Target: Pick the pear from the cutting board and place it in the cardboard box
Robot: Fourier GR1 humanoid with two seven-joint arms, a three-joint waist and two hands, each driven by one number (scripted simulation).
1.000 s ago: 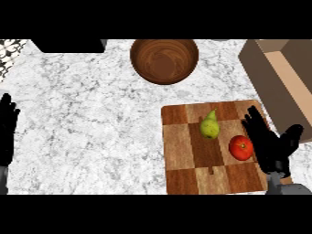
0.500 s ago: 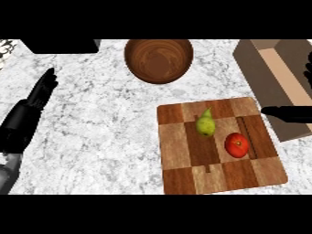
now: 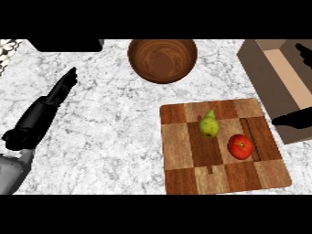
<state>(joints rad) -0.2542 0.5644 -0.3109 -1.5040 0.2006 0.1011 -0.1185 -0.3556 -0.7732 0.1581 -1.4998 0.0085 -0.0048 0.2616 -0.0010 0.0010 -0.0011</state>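
White marbled tabletop [image 3: 118, 132] carries a checkered cutting board [image 3: 220, 176] at about 4 o'clock, a wooden bowl [image 3: 163, 59] at 12 and the cardboard box [image 3: 283, 87] at 2. The pear [image 3: 209, 123] lies on the board's upper half, untouched, with a tomato [image 3: 240, 146] just beside it. A second ago the right hand [image 3: 307, 118] hovered beside the board; it has since swung out over the box, away from the fruit, so the pick has not begun. Its fingers look straight and hold nothing, though the dark shape is hard to read and its forearm is cut off. The left hand [image 3: 50, 103], fingers extended and empty, has drifted inward at 9 o'clock.
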